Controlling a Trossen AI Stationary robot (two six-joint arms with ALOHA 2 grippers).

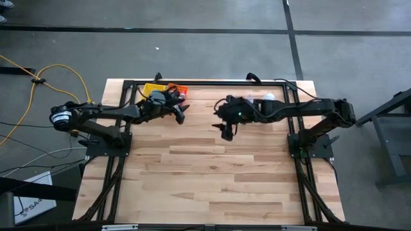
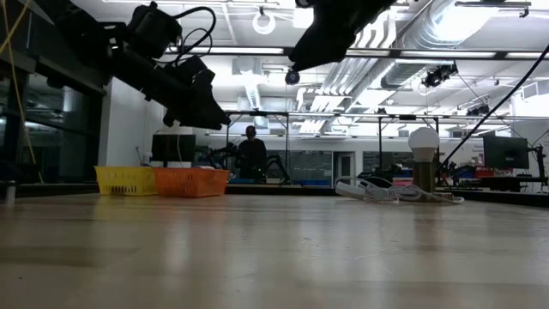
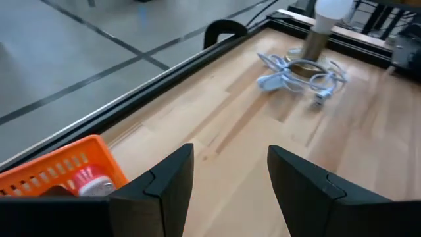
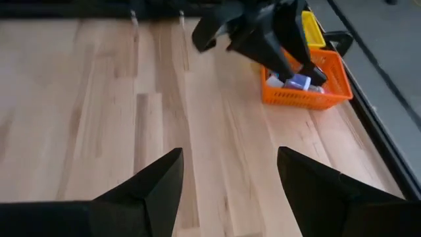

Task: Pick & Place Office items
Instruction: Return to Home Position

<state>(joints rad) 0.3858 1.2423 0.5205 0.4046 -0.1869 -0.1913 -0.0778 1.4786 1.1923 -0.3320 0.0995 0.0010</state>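
The office items [image 4: 297, 82] are lying in the orange basket [image 4: 306, 95] at the far edge of the bench [image 1: 212, 179] — both hands are empty.
The items, a pink-red and white piece among them, are sitting inside the orange basket, which is standing just beside a yellow basket [image 2: 125, 179]. The left hand [image 3: 230, 151] is hovering near the orange basket, above the bench, about half open and holding nothing. The right hand [image 4: 230, 153] is hanging over the bench's far middle — also about half open. 1 white light bulb [image 2: 423, 142] and 1 white cable [image 3: 296, 76] are resting farther along that edge.
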